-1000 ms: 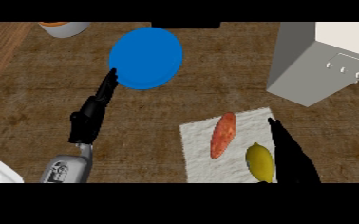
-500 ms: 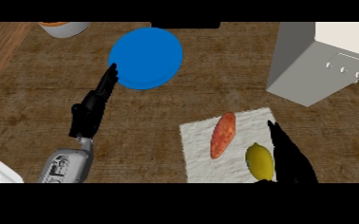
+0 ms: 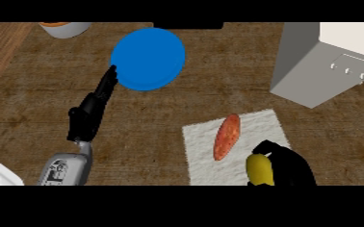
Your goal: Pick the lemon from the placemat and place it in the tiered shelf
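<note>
Change since half a second ago: the right hand (image 3: 288, 168) goes from straight fingers lying beside the lemon (image 3: 260, 169) to fingers curled round it. Black fingers now hook over the lemon's top end and wrap its right side. I read that as the grasp closing, so the pick step is nearly done. No lift yet: the lemon sits at the same spot on the white placemat (image 3: 202, 146), near its lower right edge, just right of the orange-red oblong item (image 3: 227, 137).

Right forearm comes in from the lower right edge, mostly cut off by it.

Left hand (image 3: 89, 113) is unchanged: fingers straight, stretched up toward the blue plate (image 3: 148, 58), fingertips at its lower left rim, holding nothing. Resting, by the look of it.

The grey tiered shelf (image 3: 313, 62) stands at upper right, well apart from the lemon. Next comes lift, then carry up and slightly right.
</note>
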`<state>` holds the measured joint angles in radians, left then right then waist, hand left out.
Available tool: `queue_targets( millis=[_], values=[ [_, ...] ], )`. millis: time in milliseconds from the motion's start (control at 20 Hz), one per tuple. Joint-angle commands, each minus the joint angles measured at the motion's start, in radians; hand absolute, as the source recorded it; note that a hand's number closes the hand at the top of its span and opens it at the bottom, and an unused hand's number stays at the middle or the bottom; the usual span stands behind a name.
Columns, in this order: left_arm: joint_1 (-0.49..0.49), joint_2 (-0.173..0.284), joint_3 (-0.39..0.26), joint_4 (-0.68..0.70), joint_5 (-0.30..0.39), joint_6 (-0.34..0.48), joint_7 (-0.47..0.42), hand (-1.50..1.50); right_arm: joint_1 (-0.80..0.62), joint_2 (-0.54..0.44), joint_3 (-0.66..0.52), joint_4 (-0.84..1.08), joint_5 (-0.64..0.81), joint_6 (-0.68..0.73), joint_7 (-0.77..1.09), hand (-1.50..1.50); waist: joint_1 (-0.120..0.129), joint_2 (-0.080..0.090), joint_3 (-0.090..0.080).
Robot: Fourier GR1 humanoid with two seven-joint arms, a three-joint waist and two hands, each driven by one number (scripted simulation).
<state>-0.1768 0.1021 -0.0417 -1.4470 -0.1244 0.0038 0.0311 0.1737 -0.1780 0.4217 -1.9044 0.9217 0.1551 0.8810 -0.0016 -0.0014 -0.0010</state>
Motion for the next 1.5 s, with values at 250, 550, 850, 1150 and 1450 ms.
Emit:
queue_targets(
  millis=[250,550,850,1150,1450],
  values=[
    [-0.018,-0.012,0.015,0.044,-0.003,0.000,-0.021,0.00,0.032,-0.210,0.038,-0.093,-0.100,0.079,-0.337,1.50,0.000,0.002,0.003],
    [-0.017,-0.021,-0.009,0.035,-0.007,-0.012,-0.017,0.00,-0.014,-0.438,0.186,-0.201,-0.163,0.207,-0.729,1.50,0.047,-0.008,0.010],
    [-0.016,-0.021,0.015,0.026,0.006,0.002,-0.010,0.00,0.049,-0.543,0.042,-0.277,-0.448,0.204,-1.066,1.50,-0.009,0.005,0.013],
    [0.001,-0.012,0.032,0.025,0.003,0.015,-0.023,0.00,0.086,-0.637,-0.220,-0.265,-0.717,0.238,-1.323,1.50,-0.051,0.002,0.011],
    [0.025,-0.007,0.027,0.006,-0.007,0.020,-0.012,0.00,0.059,-0.760,-0.590,-0.069,-0.971,0.335,-1.522,1.50,-0.059,-0.007,0.007]
  ],
)
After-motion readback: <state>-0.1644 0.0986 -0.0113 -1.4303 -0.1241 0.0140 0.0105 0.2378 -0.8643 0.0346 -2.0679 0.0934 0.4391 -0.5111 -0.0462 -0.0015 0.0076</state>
